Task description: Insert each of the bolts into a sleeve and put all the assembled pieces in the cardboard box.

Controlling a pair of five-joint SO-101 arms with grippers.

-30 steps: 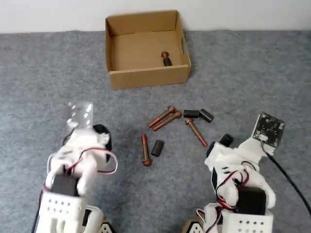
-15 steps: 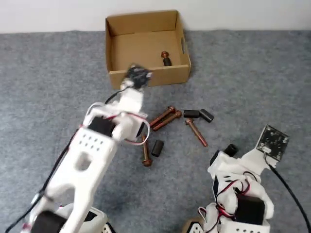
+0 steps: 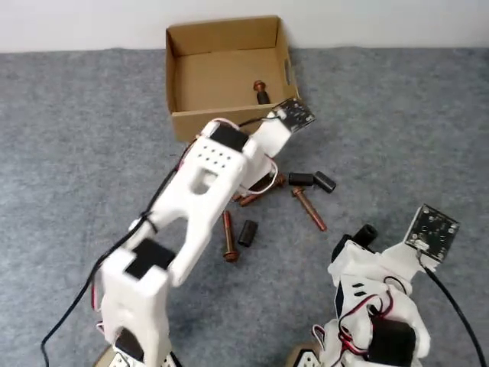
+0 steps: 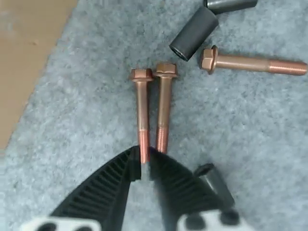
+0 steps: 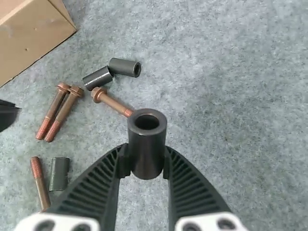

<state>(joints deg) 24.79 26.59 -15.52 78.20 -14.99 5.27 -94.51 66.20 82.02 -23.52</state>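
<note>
- Two grippers matter here. The left gripper (image 4: 143, 166) has its jaws just above the threaded tip of a bolt (image 4: 140, 108) lying flat on the carpet (image 4: 72, 159). The right gripper (image 5: 146, 161) clamps a sleeve (image 5: 147, 139) by its lower half, with the bore open toward the wrist camera.
- A left hold here would take only the very end of the thread, so I judge it shaky. Once the jaws close, lift slowly and straight up, or the bolt may swing or slip out.
- If the jaws close on the thread, the head is the free end, and it probably will not enter the bore. A grip nearer the head looks wise before mating.
- Keep the sleeve steady and line the shaft up with the bore before pushing.
- A second bolt (image 4: 163, 103) lies just beside the one under the left jaws, parallel with heads level. Rise clear without dragging it.
- A third bolt (image 4: 250, 63) and a loose sleeve (image 4: 195, 33) lie near, past the heads.
- The box (image 3: 221, 37) stands beyond the pile, with one assembled piece (image 3: 261, 92) inside.
</note>
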